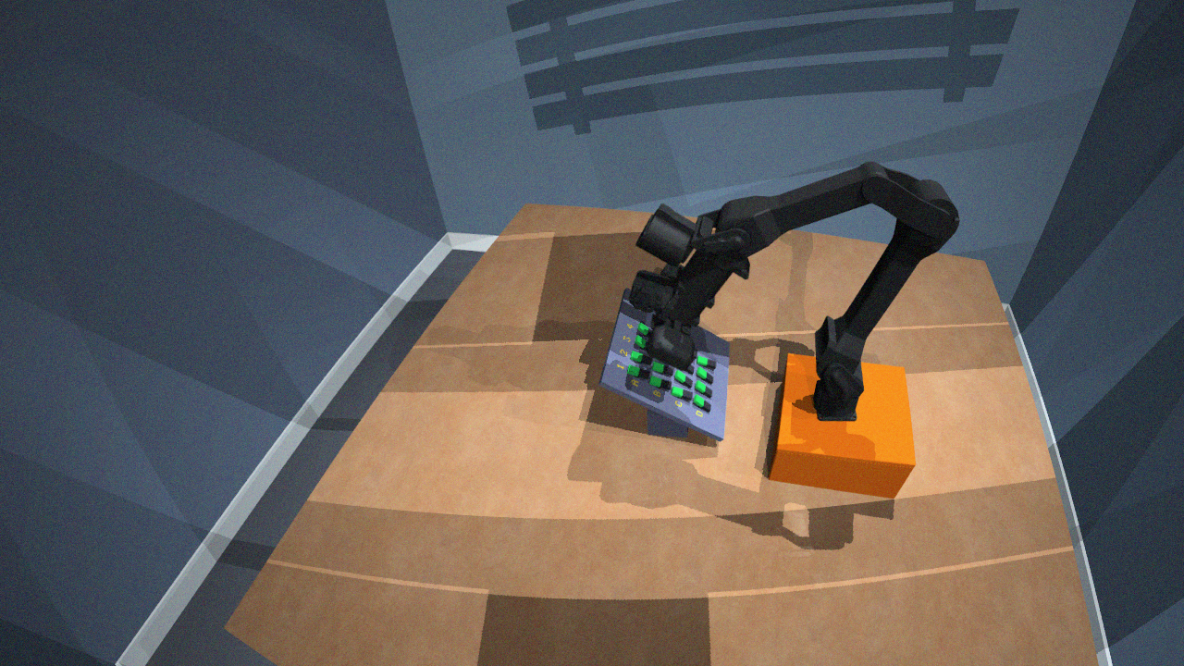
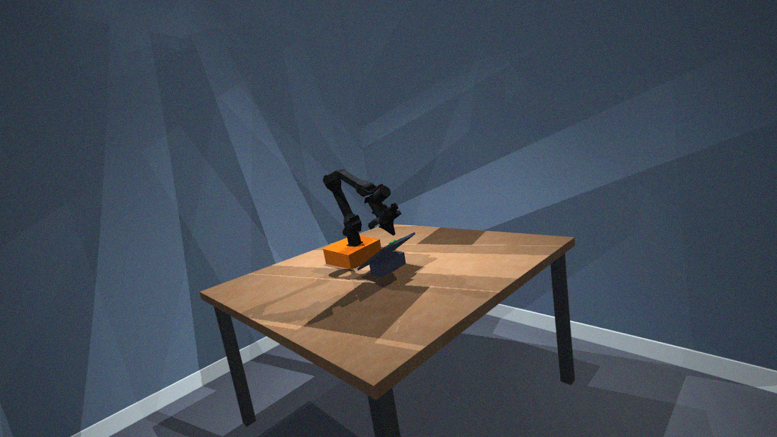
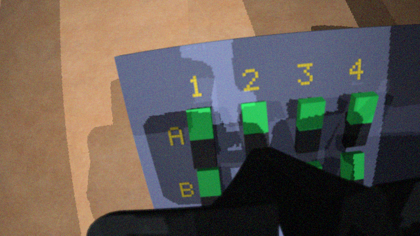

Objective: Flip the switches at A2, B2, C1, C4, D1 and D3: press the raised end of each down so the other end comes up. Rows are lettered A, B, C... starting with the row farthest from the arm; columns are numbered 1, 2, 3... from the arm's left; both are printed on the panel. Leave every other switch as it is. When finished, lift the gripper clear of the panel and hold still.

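We saw a matt wooden table (image 1: 497, 463) with faint grain. The panel (image 3: 157, 82) looked smooth matt plastic, and its green switches (image 3: 254, 116) looked slightly glossy.

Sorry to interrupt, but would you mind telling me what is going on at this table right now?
A black robot arm, mounted on an orange block, is working a tilted blue switch panel with green rocker switches in lettered rows and numbered columns. Its gripper is shut, holds nothing, and serves as a poking tip. It sits low over the far half of the panel, around column 2 between rows A and B; the wrist view shows the A2 switch just beyond the fingertips.
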Controlling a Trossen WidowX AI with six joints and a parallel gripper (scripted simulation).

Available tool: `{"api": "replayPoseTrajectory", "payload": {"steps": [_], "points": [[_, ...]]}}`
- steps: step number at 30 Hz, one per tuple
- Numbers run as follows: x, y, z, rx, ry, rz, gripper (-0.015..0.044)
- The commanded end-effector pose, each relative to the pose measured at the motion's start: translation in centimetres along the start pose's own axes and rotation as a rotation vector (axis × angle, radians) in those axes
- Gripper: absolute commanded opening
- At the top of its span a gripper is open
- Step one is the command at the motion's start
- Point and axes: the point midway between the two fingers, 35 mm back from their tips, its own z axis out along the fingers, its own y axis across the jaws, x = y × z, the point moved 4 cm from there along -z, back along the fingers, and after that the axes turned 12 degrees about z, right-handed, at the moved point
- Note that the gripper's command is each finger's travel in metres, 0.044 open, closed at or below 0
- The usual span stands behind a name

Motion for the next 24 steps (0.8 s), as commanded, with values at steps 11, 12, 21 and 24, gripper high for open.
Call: {"api": "replayPoseTrajectory", "payload": {"steps": [11,12,21,24], "points": [[4.8,-1.1,-3.4,-0.001,-0.036,0.004,0.0000],[5.3,-1.2,-3.3,-0.001,-0.036,0.004,0.0000],[5.5,-1.3,-0.5,-0.005,-0.056,0.004,0.0000],[5.6,-1.3,0.3,-0.006,-0.062,0.004,0.0000]]}}
